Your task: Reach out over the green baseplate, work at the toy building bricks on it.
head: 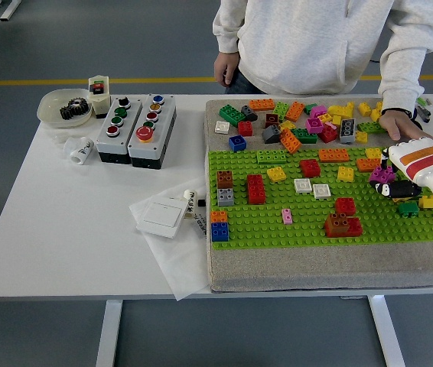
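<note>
The green baseplate (278, 225) lies on a grey mat (316, 274) and carries scattered bricks: a red brick (255, 189), a brown-on-grey stack (224, 188), an orange-on-blue stack (219, 227), white tiles (302, 185) and a red-brown roof piece (343, 225). My right hand (391, 183), white with red and orange stripes, reaches in from the right edge. Its black fingers are curled at a small magenta brick (382, 176), held just above the plate. A green brick (408, 206) sits below the fingers. The left arm is out of view.
Loose bricks (301, 118) are piled on the mat behind the plate. A person stands at the far side, one hand (400, 124) resting on the mat close behind my right hand. Two button boxes (136, 128), a bowl of gears (65, 108) and a white switch plate (161, 217) sit left.
</note>
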You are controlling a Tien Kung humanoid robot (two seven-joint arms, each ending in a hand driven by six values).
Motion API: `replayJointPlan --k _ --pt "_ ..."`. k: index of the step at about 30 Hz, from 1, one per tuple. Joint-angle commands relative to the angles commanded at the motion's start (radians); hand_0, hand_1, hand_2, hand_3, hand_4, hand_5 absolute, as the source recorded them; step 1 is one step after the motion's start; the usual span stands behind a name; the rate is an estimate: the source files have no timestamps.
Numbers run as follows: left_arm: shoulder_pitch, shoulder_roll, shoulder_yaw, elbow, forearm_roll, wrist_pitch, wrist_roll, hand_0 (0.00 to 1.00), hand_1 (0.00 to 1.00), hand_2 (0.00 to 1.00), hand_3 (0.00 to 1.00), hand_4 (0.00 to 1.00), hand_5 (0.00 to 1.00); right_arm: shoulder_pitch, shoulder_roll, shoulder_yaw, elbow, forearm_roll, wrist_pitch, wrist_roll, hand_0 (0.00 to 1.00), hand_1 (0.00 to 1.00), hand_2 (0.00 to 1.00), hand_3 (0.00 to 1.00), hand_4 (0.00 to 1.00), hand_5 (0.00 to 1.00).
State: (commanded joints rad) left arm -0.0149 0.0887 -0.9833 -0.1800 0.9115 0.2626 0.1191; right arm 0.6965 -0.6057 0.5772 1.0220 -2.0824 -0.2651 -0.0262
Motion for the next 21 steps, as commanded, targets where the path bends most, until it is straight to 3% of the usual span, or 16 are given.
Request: replayJointPlan --k 8,10,14,21 --pt "0.001 -0.001 -0.010 0.000 0.009 0.000 0.002 0.761 0.793 0.842 0.743 0.789 0.689 -0.011 -0.065 -0.004 0.134 0.011 -0.048 0.078 0.152 0.313 0.423 0.485 0.709 0.337" --pt "0.001 -0.001 -0.011 0.000 0.010 -0.001 0.002 0.761 0.794 0.842 0.743 0.790 0.690 -0.012 -0.085 -0.018 0.161 0.036 -0.059 0.129 0.151 0.314 0.421 0.484 0.710 0.335" --pt "0.001 -0.001 -0.010 0.000 0.007 0.000 0.003 0.761 0.794 0.842 0.743 0.790 0.690 -0.003 -0.114 -0.057 0.193 0.063 -0.090 0.217 0.151 0.314 0.421 0.484 0.710 0.335" --pt "0.000 -0.002 -0.007 0.000 0.006 0.000 0.005 0.761 0.793 0.842 0.742 0.790 0.690 0.028 -0.125 -0.108 0.195 0.048 -0.134 0.359 0.151 0.320 0.429 0.481 0.710 0.337"
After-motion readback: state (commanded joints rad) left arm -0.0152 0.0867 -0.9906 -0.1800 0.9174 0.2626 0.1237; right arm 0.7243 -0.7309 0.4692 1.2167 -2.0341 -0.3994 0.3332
